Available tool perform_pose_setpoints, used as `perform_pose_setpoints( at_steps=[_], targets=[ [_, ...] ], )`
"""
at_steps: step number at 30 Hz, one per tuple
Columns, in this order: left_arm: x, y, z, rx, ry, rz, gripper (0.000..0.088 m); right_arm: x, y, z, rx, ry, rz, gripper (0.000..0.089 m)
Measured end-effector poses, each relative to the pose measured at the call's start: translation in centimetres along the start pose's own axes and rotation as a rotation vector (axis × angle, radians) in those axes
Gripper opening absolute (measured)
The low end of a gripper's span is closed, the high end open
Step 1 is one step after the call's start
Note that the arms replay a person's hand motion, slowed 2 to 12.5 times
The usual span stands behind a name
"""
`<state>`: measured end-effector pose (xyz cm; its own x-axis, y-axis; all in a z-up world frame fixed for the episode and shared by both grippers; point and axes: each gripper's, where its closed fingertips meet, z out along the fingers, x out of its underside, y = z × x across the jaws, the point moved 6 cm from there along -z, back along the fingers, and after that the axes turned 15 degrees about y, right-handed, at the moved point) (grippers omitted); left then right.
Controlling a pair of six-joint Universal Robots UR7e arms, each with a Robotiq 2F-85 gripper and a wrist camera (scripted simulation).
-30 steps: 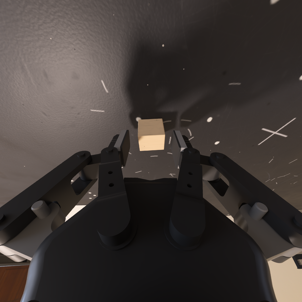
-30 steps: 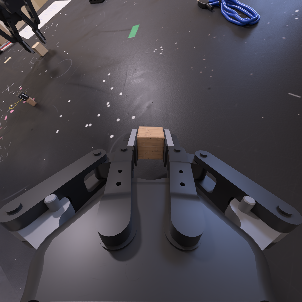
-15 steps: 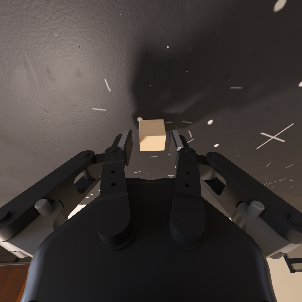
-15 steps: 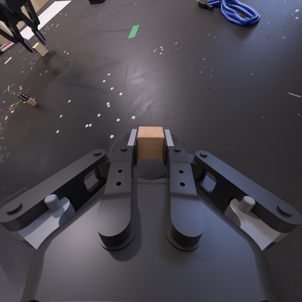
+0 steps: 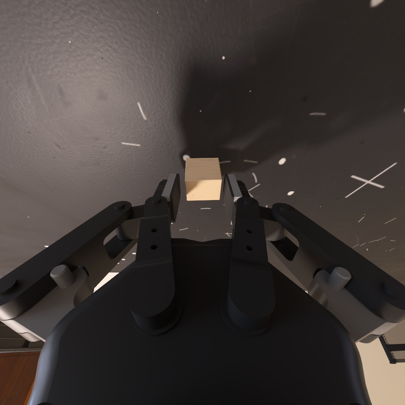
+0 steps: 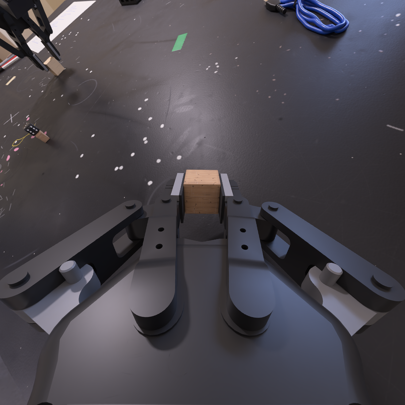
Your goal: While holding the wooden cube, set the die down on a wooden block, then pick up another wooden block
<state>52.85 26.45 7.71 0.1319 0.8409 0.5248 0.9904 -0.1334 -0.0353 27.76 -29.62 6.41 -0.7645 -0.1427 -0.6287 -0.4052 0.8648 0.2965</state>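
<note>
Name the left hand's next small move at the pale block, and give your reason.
Probably close the left hand on the pale wooden block: it sits between the open fingers with narrow gaps either side. The die already rests on another block.

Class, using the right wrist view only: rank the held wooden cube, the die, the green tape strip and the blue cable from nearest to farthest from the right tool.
1. Wooden cube: clamped in the right tool.
2. Die: far left, atop a small block.
3. Green tape strip: ahead, slightly left.
4. Blue cable: top right corner.
</note>
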Motion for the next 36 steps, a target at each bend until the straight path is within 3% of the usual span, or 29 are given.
perform_pose_setpoints(
  at_steps=[13, 16, 36],
  targets=[
    [0.09, -0.05, 0.04, 0.002, 0.006, -0.004, 0.0320, -0.01, 0.01, -0.02, 0.001, -0.003, -0.001, 0.0250],
    [0.10, -0.07, 0.03, 0.005, 0.004, -0.006, 0.0277, -0.01, 0.00, -0.02, 0.001, -0.003, -0.001, 0.0250],
    [0.16, -0.12, -0.22, 0.023, -0.024, -0.009, 0.0275, -0.01, 0.01, -0.03, -0.001, -0.003, -0.001, 0.0250]
  ],
)
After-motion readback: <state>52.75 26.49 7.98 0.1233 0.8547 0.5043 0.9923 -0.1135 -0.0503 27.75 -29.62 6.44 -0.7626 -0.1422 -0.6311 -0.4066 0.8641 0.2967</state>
